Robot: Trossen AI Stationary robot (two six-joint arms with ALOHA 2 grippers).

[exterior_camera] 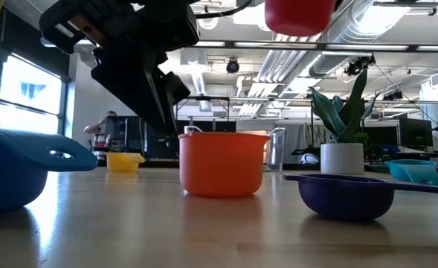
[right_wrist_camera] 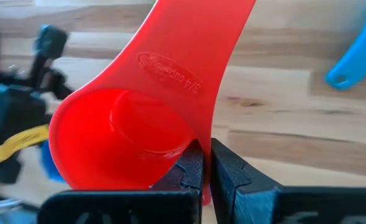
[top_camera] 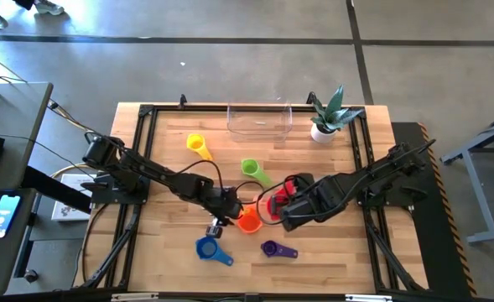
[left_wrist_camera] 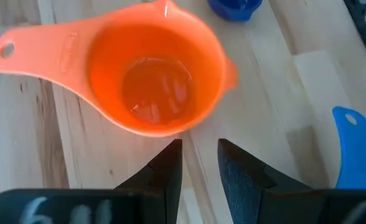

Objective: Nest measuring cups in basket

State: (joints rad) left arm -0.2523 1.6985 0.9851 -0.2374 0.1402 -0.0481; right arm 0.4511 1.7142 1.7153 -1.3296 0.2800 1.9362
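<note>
Near the table's middle, we saw the red measuring cup clamped by its handle between the fingers of the right gripper, held in the air above the orange measuring cup; from table height the red bowl hung up at the top of the frame, clear of the wood. The orange cup stood upright on the table, just beside the left gripper, whose fingers were a narrow gap apart with nothing between them, pointing at the cup's rim without touching it.

Around this pair we found the other cups spread on the wooden table. The blue cup lay toward the near edge, close to the left gripper, and the purple cup lay to its right, apart from it. The green cup sat farther back, near the middle, and the yellow cup farther back and to the left. A light blue cup showed at table height at the far right.

At the far edge we saw the clear basket standing with no cups in it, and just beside it, to the right, a small white pot with a green plant.
</note>
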